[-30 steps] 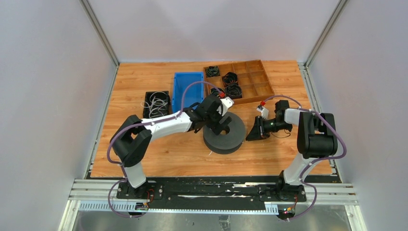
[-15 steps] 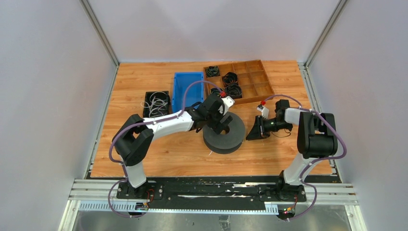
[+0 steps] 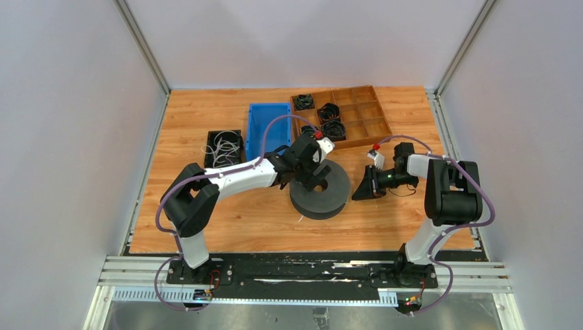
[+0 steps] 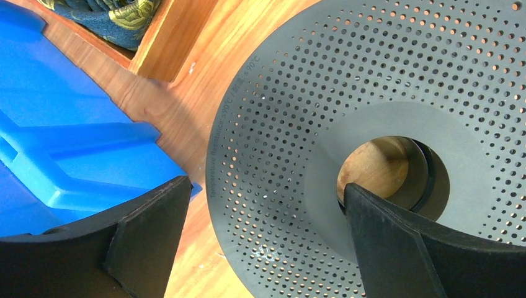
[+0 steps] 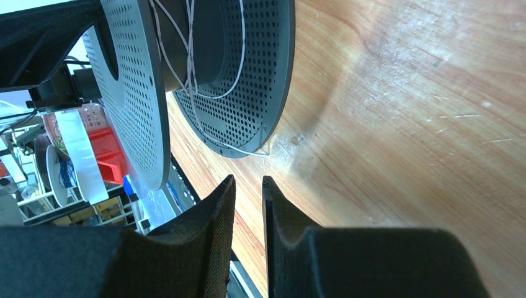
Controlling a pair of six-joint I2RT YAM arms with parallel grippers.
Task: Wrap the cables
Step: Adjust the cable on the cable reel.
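- The cables, fine whitish strands, are seen wound loosely on the hub of a grey perforated spool. Only the right wrist view shows this.
- The left gripper is spread wide above the spool's top flange.
- The right gripper is held low, just right of the spool, with its fingers nearly together. No strand is pinched.
- Bare table is left in front of the spool. A blue bin and a wooden divided tray stand close behind it.

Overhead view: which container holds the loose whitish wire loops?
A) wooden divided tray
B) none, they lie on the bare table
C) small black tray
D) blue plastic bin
C: the loose whitish wire loops lie piled inside the small black tray, just left of the blue plastic bin.
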